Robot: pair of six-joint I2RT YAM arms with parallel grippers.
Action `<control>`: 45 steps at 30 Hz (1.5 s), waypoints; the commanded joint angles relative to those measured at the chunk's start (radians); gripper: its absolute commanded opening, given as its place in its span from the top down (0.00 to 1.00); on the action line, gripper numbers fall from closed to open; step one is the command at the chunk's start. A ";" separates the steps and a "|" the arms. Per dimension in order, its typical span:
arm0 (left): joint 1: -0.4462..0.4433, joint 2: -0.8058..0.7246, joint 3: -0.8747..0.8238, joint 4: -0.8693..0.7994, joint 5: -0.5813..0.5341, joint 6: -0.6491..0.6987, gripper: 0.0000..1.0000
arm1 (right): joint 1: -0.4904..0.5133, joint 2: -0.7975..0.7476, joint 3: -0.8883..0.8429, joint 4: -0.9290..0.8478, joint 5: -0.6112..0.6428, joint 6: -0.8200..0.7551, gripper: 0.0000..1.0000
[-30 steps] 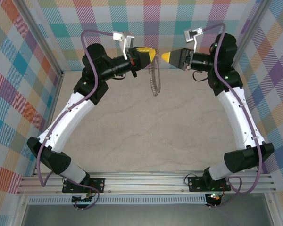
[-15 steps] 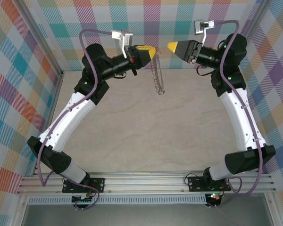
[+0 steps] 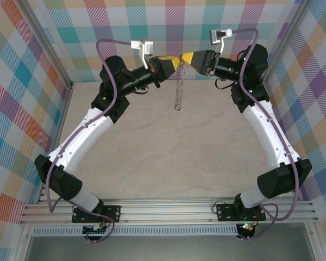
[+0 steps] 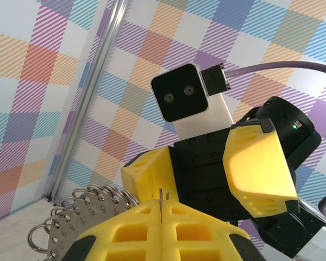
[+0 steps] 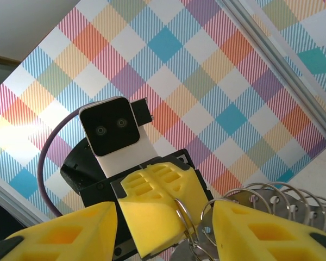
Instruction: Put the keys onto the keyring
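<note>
The keyring (image 3: 177, 89) hangs in the air as a thin wire loop strung with small silvery rings and numbered metal tags (image 4: 79, 220). My left gripper (image 3: 175, 61) is shut on its top; in the left wrist view the wire (image 4: 161, 198) stands pinched between the yellow fingertips (image 4: 130, 231). My right gripper (image 3: 188, 57) faces it tip to tip and is open. In the right wrist view its two fingers (image 5: 60, 234) stand either side of the left gripper's closed fingers (image 5: 152, 209), with the ring wire (image 5: 182, 215) and the tags (image 5: 271, 204) between them. The keys are hidden.
Both grippers meet high above the far edge of the beige table (image 3: 168, 157), close to the checked back wall (image 3: 174, 27). Metal frame posts (image 3: 54, 65) run up the sides. The arm bases sit on the rail (image 3: 168, 209) at the near edge.
The right gripper drew back to the right, then returned to the left gripper's tips. The left gripper stayed about where it was, and the keyring now hangs straighter.
</note>
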 commanded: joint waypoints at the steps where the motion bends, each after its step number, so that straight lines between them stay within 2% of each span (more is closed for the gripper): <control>1: -0.005 -0.046 -0.015 0.099 -0.020 -0.029 1.00 | 0.010 -0.016 -0.015 0.072 0.015 0.019 0.55; 12: -0.005 -0.076 -0.054 0.126 -0.046 -0.039 1.00 | 0.022 -0.064 -0.107 0.072 0.032 0.014 0.70; 17: -0.005 -0.073 -0.053 0.129 -0.044 -0.041 1.00 | 0.024 -0.065 -0.116 0.087 0.036 0.024 0.72; 31: -0.005 -0.061 -0.053 0.129 -0.048 -0.036 1.00 | 0.034 -0.020 -0.042 0.107 0.026 0.044 0.65; 36: -0.005 -0.054 -0.050 0.130 -0.048 -0.036 1.00 | 0.037 0.002 -0.018 0.113 0.018 0.052 0.68; 41: -0.005 -0.044 -0.042 0.131 -0.050 -0.034 1.00 | 0.039 0.019 -0.005 0.116 0.009 0.056 0.77; 45: -0.005 -0.035 -0.034 0.130 -0.052 -0.033 1.00 | 0.039 0.017 -0.011 0.097 0.003 0.043 0.78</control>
